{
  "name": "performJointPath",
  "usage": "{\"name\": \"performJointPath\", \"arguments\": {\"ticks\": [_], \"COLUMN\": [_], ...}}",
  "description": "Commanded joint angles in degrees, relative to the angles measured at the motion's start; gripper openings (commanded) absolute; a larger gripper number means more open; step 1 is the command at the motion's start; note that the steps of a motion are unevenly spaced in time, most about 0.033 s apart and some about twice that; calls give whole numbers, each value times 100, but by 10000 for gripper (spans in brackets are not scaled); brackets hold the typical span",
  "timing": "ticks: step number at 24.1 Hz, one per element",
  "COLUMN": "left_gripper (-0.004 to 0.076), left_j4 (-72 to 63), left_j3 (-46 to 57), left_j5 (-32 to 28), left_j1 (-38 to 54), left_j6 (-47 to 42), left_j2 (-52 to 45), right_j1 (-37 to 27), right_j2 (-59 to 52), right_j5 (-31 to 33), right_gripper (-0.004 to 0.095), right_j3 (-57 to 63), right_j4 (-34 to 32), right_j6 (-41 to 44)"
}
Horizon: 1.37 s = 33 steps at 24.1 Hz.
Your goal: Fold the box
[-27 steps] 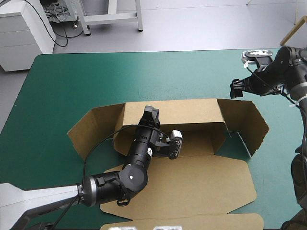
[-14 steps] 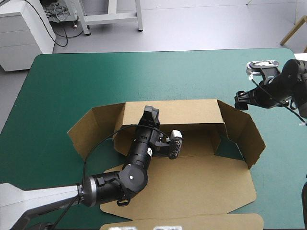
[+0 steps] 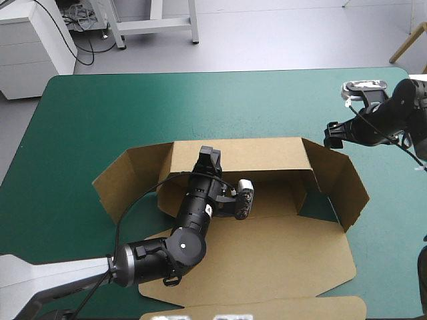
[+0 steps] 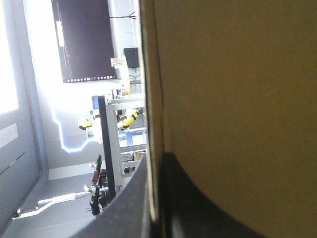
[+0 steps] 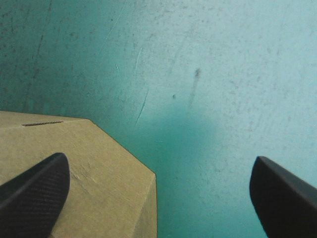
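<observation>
The brown box [image 3: 267, 257] lies mid-table with its wide front panel flat and its long back wall [image 3: 260, 155] raised. My left gripper [image 3: 211, 156] sits at that wall's top edge. In the left wrist view the box [image 4: 233, 89] fills the space ahead, and the left gripper [image 4: 156, 198] is shut on the board's edge. The right end flap [image 3: 348, 187] stands tilted upward. My right gripper [image 3: 331, 135] hovers at its far top corner. In the right wrist view the right gripper [image 5: 159, 159] is open, with the flap's corner [image 5: 84, 148] under one finger.
The left end flap [image 3: 123, 177] leans outward. A further strip of brown board [image 3: 267, 308] lies at the table's near edge. Bare teal-green cover [image 3: 133, 107] stretches behind the box, and the table's right edge runs close by the right arm.
The right end flap has swung inward from its flared position. The right gripper shifted toward the table's right edge, then slightly back. The left arm has not moved.
</observation>
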Motion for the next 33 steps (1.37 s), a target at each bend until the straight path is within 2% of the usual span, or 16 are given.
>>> {"name": "performJointPath", "arguments": {"ticks": [1, 8, 17, 21, 28, 33], "left_gripper": [-10, -10, -10, -10, -10, -10], "left_j4": [743, 743, 743, 692, 741, 741], "left_j3": [-269, -327, -327, -327, -327, -327], "left_j5": [342, 302, 302, 261, 261, 271], "left_j1": [-33, 220, 301, 301, 301, 301], "left_j6": [-57, -57, -57, -57, -57, -57], "left_j2": [-228, -228, -228, -228, -228, -228], "right_j1": [-34, -34, -42, -42, -42, -42], "right_j2": [41, 425, 336, -37, -771, -1409], "right_j5": [-104, -95, -83, -83, -646, -774], "right_gripper": [901, 901, 901, 901, 900, 901], "right_j3": [-423, -1009, -1013, -228, 997, 1683], "right_j4": [112, 379, 494, 496, 535, 721], "right_j6": [-56, -56, 226, 123, 94, -94]}}
